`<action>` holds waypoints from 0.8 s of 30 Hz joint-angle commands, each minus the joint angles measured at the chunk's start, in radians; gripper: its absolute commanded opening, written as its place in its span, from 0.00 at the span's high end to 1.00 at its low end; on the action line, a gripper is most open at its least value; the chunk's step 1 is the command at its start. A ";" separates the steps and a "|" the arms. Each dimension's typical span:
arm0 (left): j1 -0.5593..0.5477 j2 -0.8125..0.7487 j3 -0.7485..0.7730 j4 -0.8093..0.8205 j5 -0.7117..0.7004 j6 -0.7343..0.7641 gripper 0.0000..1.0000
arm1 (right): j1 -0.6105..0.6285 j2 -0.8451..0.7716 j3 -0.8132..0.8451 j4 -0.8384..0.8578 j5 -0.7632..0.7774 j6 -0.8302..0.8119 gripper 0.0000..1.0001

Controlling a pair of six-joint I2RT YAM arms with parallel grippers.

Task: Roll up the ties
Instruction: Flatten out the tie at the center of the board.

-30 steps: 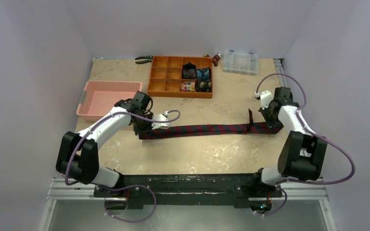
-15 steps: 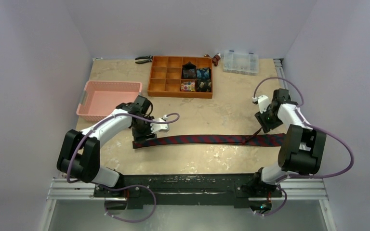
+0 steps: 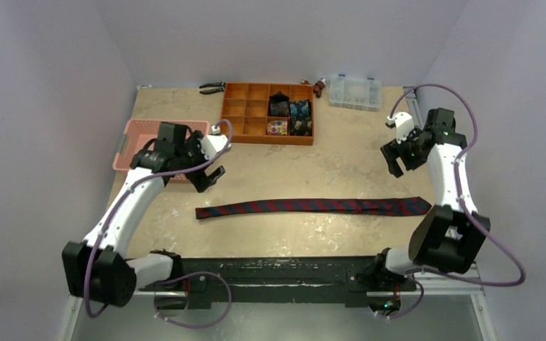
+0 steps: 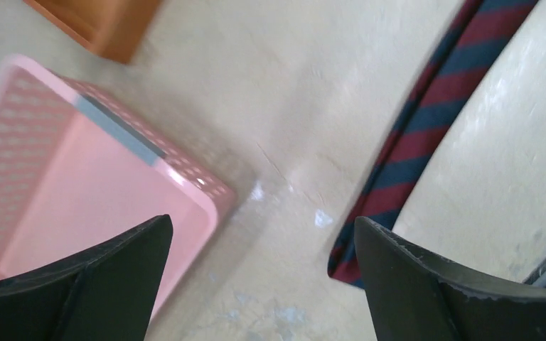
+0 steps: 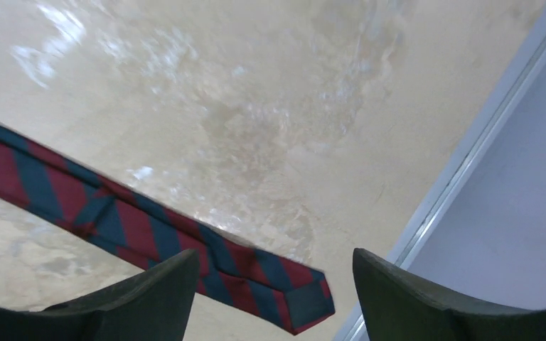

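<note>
Navy-and-red cloth makes up the striped tie (image 3: 313, 206), which lies flat and stretched out across the near half of the table (image 3: 327, 160), running left to right, unrolled. Neither arm has hold of it.

The left gripper (image 3: 210, 174) hangs above the table beside the near right corner of the pink basket (image 3: 129, 128), a little behind the tie's left end. In the left wrist view its two black fingers (image 4: 99, 284) stand wide apart with nothing between them. Through the gap of the left gripper (image 4: 261, 234) show bare table, the basket (image 4: 78, 177) corner and the end of the tie (image 4: 426, 121), which neither finger touches.

The right gripper (image 3: 398, 160) is raised near the right edge of the table, behind the tie's pointed right end and apart from it. The right wrist view shows its fingers (image 5: 434, 298) spread well apart, again empty. The tie's tip (image 5: 135, 227) lies on the table below the right gripper (image 5: 276, 259), clear of both fingers.

At the back of the table sits an orange tray (image 3: 266, 140) of compartments; a few rolled ties (image 3: 289, 117) fill four compartments in its right half. A clear plastic box (image 3: 355, 91) stands to the tray's right, and pliers (image 3: 212, 87) lie to its left.
</note>
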 commanded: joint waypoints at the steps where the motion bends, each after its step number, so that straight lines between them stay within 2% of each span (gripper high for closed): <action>1: 0.010 -0.175 0.009 0.221 0.133 -0.198 0.00 | 0.002 -0.220 0.038 0.052 -0.317 0.037 0.04; 3: 0.008 -0.176 -0.024 0.289 0.169 -0.246 0.00 | 0.002 -0.285 -0.023 0.137 -0.416 0.121 0.02; 4: 0.007 -0.156 -0.021 0.252 0.185 -0.238 0.00 | 0.002 -0.294 -0.034 0.134 -0.479 0.113 0.02; 6: 0.002 -0.068 0.054 0.012 0.257 -0.019 0.00 | 0.032 -0.279 -0.034 0.077 -0.542 0.039 0.02; 7: -0.002 -0.016 0.088 -0.068 0.245 0.038 0.00 | 0.074 -0.252 -0.016 0.024 -0.499 -0.005 0.02; 8: -0.003 0.022 0.107 -0.112 0.235 0.054 0.00 | 0.126 -0.220 0.001 -0.055 -0.450 -0.115 0.02; 10: 0.002 0.035 0.075 -0.120 0.225 0.093 0.00 | 0.198 -0.176 -0.020 -0.118 -0.349 -0.205 0.02; 13: -0.017 -0.006 -0.052 -0.054 0.189 0.214 0.00 | 0.232 -0.192 -0.148 -0.087 -0.210 -0.353 0.02; 16: -0.044 0.021 -0.110 -0.085 0.136 0.316 0.00 | 0.248 -0.207 -0.270 -0.026 -0.099 -0.462 0.02; 24: -0.112 0.123 -0.138 -0.084 0.052 0.367 0.00 | 0.260 -0.113 -0.415 0.116 0.049 -0.600 0.10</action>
